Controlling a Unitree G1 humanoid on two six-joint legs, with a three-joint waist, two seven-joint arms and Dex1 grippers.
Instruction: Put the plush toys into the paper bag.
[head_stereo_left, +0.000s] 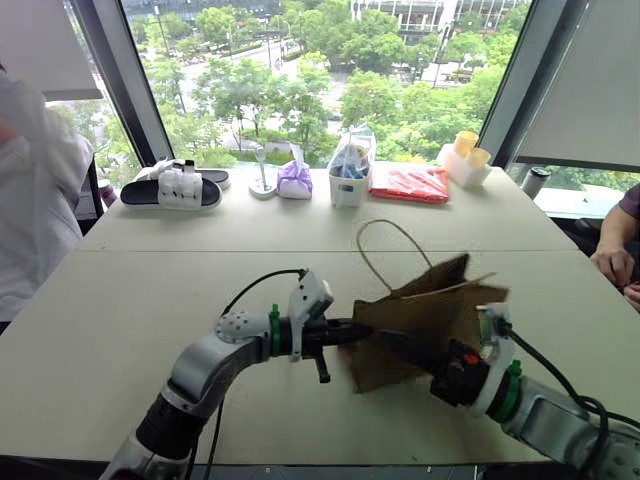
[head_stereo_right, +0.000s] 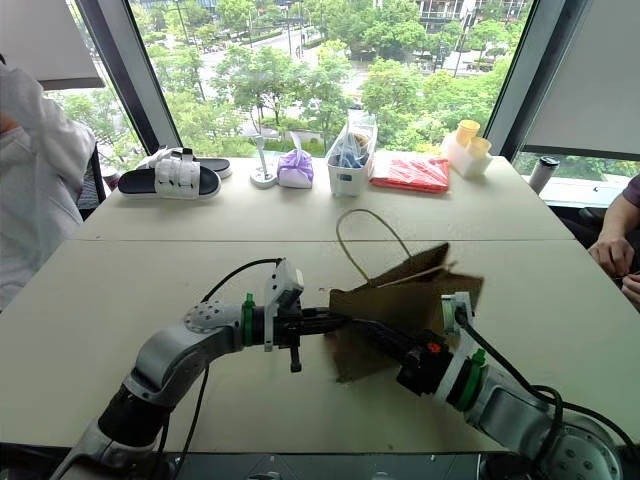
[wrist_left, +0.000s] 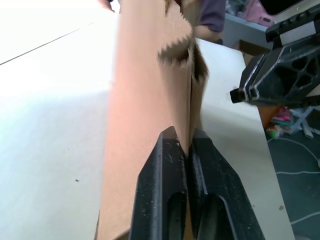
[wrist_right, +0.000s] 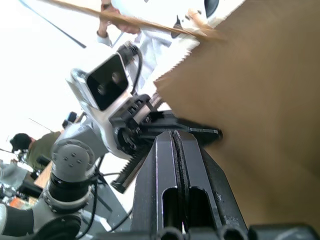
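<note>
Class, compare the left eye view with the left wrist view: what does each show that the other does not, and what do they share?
Left eye view alone: the far table edge with a black slipper, a purple pouch, a white tub and a red packet, plus the bag's loop handle.

Left wrist view alone: the left gripper seen close, its fingers pinched shut on one paper wall, and that wall's zigzag-cut rim.

Both: the paper bag, lifted off the table between the two arms, and the right gripper, shut beside the bag.
</note>
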